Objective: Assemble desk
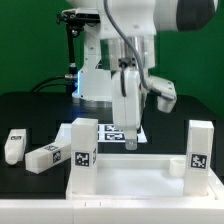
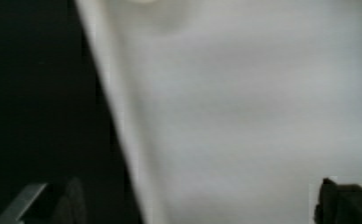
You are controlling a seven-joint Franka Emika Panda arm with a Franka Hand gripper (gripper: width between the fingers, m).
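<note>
The white desk top [image 1: 130, 178] lies at the front of the exterior view. One tagged white leg [image 1: 82, 150] stands upright at its near left corner and another [image 1: 200, 155] at its near right corner. Two more legs [image 1: 13, 145] [image 1: 46, 157] lie loose on the black table to the exterior view's left. My gripper [image 1: 128, 142] hangs straight down at the top's far edge, beyond the two upright legs. In the wrist view a blurred white surface [image 2: 231, 110] fills the frame beside black table. My gripper [image 2: 199, 205] has its jaws wide apart, with nothing gripped.
The marker board [image 1: 112, 130] lies just behind the gripper. The white robot base [image 1: 100, 80] and a black stand [image 1: 70, 45] are at the back. A white ledge [image 1: 40, 210] runs along the front.
</note>
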